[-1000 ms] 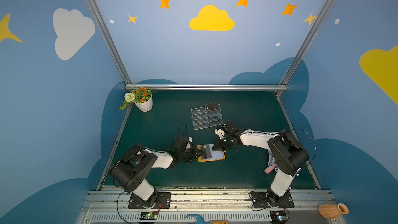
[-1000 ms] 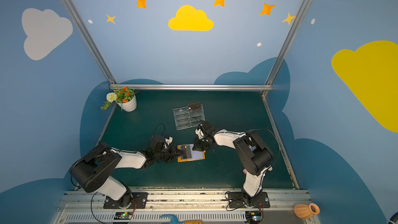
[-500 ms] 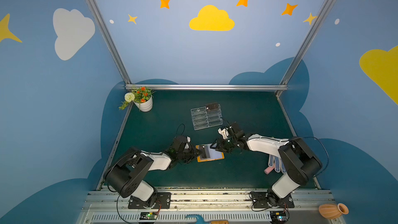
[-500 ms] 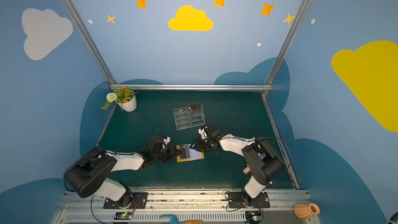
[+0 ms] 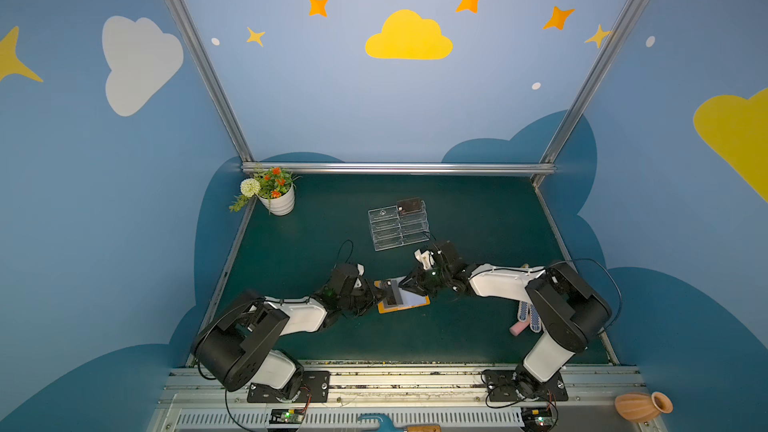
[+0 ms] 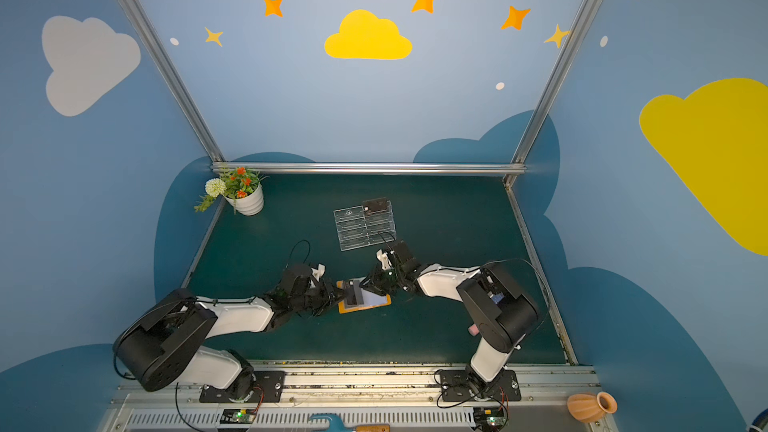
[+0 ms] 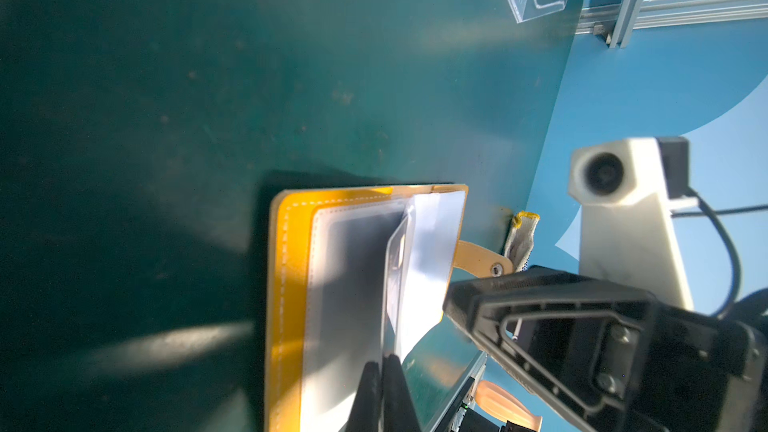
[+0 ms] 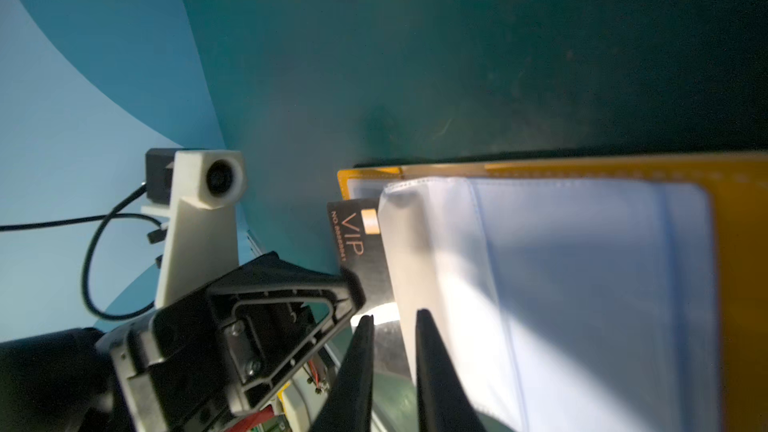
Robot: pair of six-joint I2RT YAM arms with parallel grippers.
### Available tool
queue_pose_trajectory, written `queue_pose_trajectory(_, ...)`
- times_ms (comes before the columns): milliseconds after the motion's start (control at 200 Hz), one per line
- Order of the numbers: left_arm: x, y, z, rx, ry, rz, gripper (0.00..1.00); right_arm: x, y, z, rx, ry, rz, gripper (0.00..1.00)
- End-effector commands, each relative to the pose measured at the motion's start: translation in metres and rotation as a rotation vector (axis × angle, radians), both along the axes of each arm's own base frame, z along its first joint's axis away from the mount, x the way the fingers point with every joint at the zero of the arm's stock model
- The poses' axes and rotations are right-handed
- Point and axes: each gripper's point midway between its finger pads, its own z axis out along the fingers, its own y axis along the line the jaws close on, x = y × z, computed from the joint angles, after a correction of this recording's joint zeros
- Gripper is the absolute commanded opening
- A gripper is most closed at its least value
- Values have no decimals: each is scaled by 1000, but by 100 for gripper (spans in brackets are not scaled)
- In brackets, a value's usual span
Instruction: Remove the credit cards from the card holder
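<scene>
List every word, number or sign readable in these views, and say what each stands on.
"VIP": on the dark card sticking out of the holder, right wrist view.
"NO." with a row of digits, same card: the digits are too blurred to read.
Second card, in the stand: pale marks, too small to read.
No other text shows.

A robot lab booth: cloud-painted walls (image 5: pixel 332 97), aluminium frame (image 5: pixel 399 168), green tabletop (image 5: pixel 478 222).
</scene>
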Motion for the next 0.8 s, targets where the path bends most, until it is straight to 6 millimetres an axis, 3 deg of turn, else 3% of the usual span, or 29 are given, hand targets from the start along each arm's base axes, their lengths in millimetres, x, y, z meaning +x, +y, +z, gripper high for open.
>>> queue_pose_trajectory(0, -1, 2, -3, 15, 3, -3, 4, 5, 10, -4, -11, -7, 13, 9)
queue_pose_trajectory(135, -1, 5, -2, 26, -1, 6, 4, 4, 6, -28, -65, 36, -2, 3)
queue_pose_trajectory(355, -5, 12, -4, 55, 0, 21, 4, -1, -20, -61, -235, 78, -32, 0)
queue_pose_trajectory(596, -5, 14, -1, 49, -8, 29, 4, -1, -28, -63, -265, 71, -49, 0)
queue_pose_trajectory(796, -6, 17, 2, 55, -19, 33, 4, 4, -24, -53, -232, 40, -42, 0)
